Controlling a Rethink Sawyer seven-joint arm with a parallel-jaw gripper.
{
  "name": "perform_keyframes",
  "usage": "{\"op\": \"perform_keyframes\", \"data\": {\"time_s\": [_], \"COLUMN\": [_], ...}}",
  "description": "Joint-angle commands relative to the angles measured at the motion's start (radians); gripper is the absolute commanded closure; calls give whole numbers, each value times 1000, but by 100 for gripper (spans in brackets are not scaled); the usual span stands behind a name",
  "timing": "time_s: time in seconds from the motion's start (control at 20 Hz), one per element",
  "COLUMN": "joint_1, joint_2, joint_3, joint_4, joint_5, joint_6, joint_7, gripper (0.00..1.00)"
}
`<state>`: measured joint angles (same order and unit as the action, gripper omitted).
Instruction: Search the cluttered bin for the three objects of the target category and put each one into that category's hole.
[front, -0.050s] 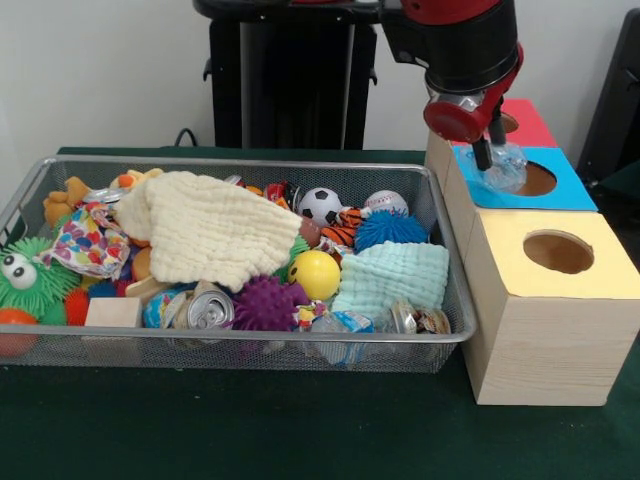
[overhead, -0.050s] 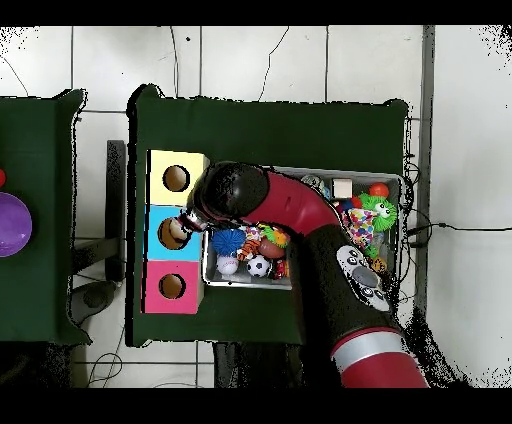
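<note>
One item in hand: end effector (front, -0.050s: 490, 158) is clenched on a crumpled clear plastic bottle (front, -0.050s: 503, 168), hanging over the blue box (front, -0.050s: 572, 190), just beside its hole (front, -0.050s: 536, 179) on the bin side. Bottle looks to rest on or just above the blue top; can't tell which

How I'd do the drop:
- shift sideways away from the bin (front, -0.050s: 445, 290) until the bottle sits over the hole centre, not its rim. From overhead the end effector (overhead, -0.050s: 190, 222) is already near the hole (overhead, -0.050s: 176, 232), so it's a small correction
- bottle looks about as wide as the hole, so aim it end-first; a tilted release will likely hang on the edge
- lower until the bottom enters the opening, then let go. Crumpled plastic is light and springy, may bounce off if dropped from height
- lift straight up after release so the fingers don't drag it back out

Risks: wrong hole, yellow box (front, -0.050s: 545, 310) and red box (front, -0.050s: 527, 122) sit touching on either side. Cans (front, -0.050s: 207, 310) visible among the toys and cloths in the bin, likely same category, dig there next
</note>
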<state>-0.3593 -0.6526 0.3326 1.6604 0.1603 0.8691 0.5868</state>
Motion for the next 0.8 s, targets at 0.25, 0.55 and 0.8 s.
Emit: {"op": "perform_keyframes", "data": {"time_s": [0.25, 0.55, 0.8], "joint_1": [32, 57, 77], "joint_2": [67, 74, 87], "joint_3": [-44, -50, -65], "joint_4": [104, 119, 133], "joint_5": [-1, 20, 35], "joint_6": [-83, -84, -103], "joint_7": [291, 314, 330], "gripper": [100, 100, 100]}}
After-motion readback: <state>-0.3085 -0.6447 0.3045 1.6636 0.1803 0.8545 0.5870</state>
